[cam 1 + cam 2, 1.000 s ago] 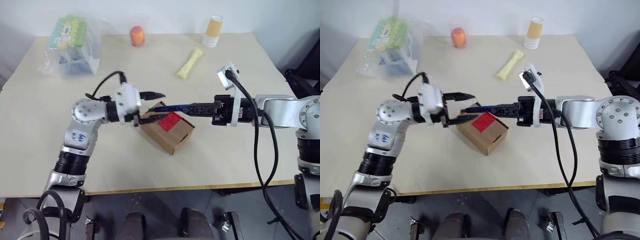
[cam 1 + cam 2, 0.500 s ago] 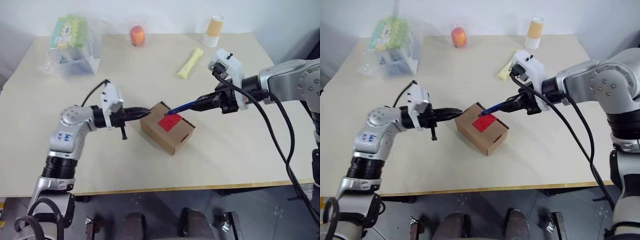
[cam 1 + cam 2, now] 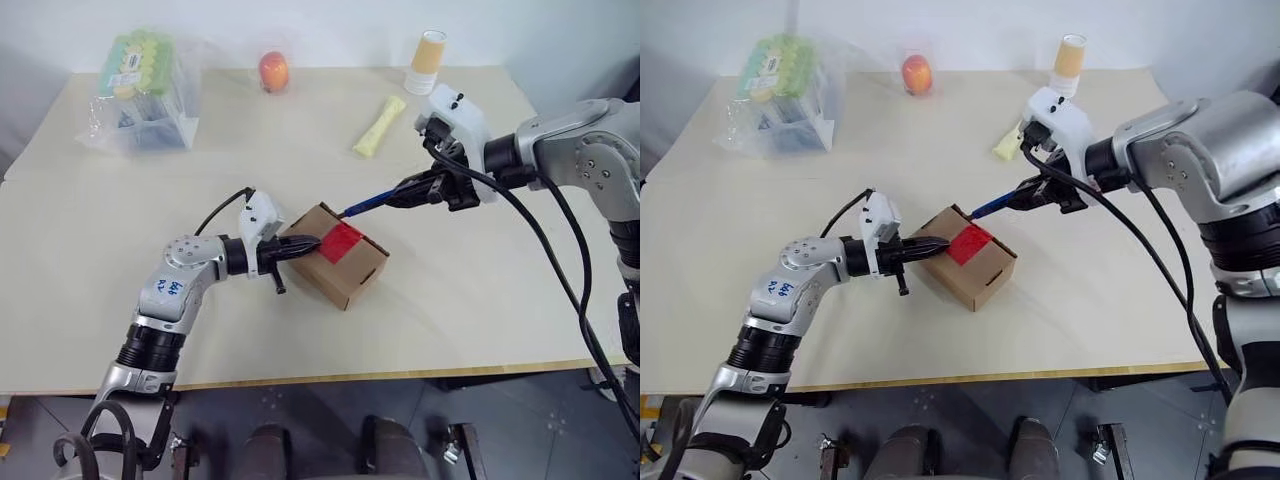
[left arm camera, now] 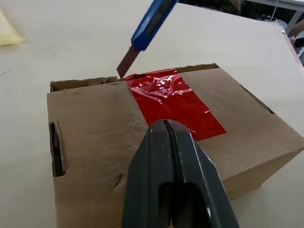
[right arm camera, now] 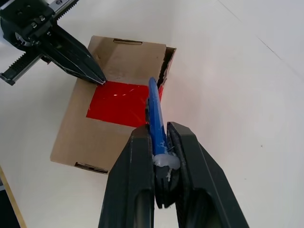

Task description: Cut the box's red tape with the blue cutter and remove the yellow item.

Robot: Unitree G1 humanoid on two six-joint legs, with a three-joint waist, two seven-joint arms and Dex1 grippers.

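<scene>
Pale tabletop (image 3: pixel 470 300) carries the box (image 3: pixel 335 258); closed left gripper (image 3: pixel 309 243) presses its red tape (image 3: pixel 341 241), right gripper (image 5: pixel 160 142) pinches the blue cutter (image 3: pixel 368 206), blade at the box's far edge

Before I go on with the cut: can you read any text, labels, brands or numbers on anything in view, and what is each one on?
Clear package at the table's far left corner: label with print, too small to read.
Robot's left forearm: small blue marking, blurred, unreadable.
Box, red tape, blue cutter: no text seen.
Paper cup: no text legible.
</scene>
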